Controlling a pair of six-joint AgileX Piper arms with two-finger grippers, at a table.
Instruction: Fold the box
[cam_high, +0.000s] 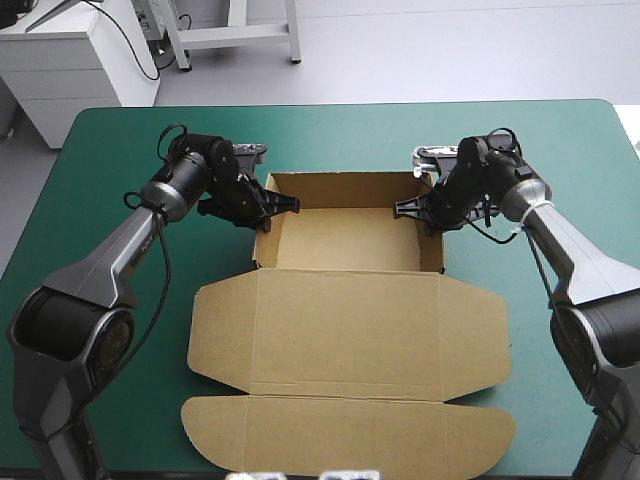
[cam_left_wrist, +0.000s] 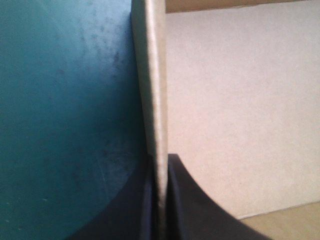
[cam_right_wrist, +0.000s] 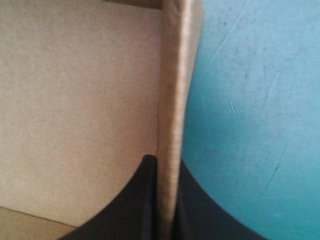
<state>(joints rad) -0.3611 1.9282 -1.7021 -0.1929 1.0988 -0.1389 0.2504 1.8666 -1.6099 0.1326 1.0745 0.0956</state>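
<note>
The brown box (cam_high: 350, 320) stands as an open tray at the table's middle, its walls raised and its lid lying flat toward the near edge. My left gripper (cam_high: 272, 205) is shut on the tray's left wall (cam_left_wrist: 152, 90), one black finger (cam_left_wrist: 187, 200) inside the tray and one outside. My right gripper (cam_high: 425, 208) is shut on the right wall (cam_right_wrist: 175, 100) in the same way, with a finger (cam_right_wrist: 132, 205) over the tray's floor. The tray floor (cam_high: 350, 240) shows bare between the two grippers.
The teal-green cover (cam_high: 120, 150) lies bare to the left, to the right and beyond the box. The lid's rounded flap (cam_high: 350, 435) reaches close to the table's near edge.
</note>
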